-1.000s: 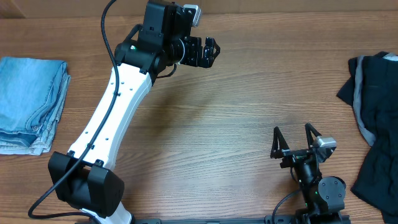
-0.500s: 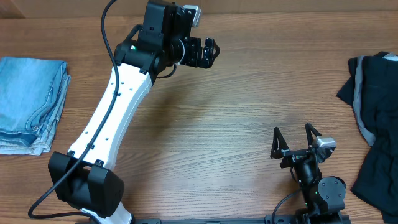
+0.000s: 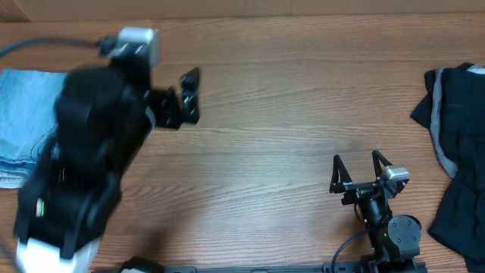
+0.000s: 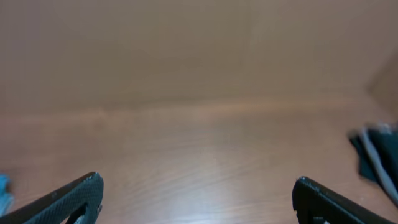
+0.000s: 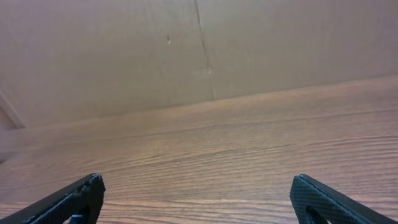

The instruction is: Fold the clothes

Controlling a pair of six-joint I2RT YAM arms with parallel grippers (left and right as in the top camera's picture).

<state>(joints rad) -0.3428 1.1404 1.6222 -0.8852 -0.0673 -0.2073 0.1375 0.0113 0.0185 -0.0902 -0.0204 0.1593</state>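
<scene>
The clothes named by the task are at the left and right edges of the table. My left gripper [image 3: 191, 95] is blurred above the left half of the wooden table [image 3: 273, 136], open, with nothing between its fingers. The left wrist view shows its two fingertips wide apart [image 4: 198, 180] over bare wood. My right gripper [image 3: 355, 159] rests near the front edge at the right, open and empty, its fingers pointing toward the far side. In the right wrist view its tips [image 5: 197, 179] frame bare tabletop.
A folded pale light-blue pair of jeans [image 3: 23, 98] lies at the left edge, partly hidden by my left arm. A black garment with a grey edge [image 3: 458, 129] lies at the right edge, also visible as the black garment [image 4: 379, 152] in the left wrist view.
My left arm has swung fast from the far middle to the left and up toward the camera, blurred now. The right arm has not moved.
</scene>
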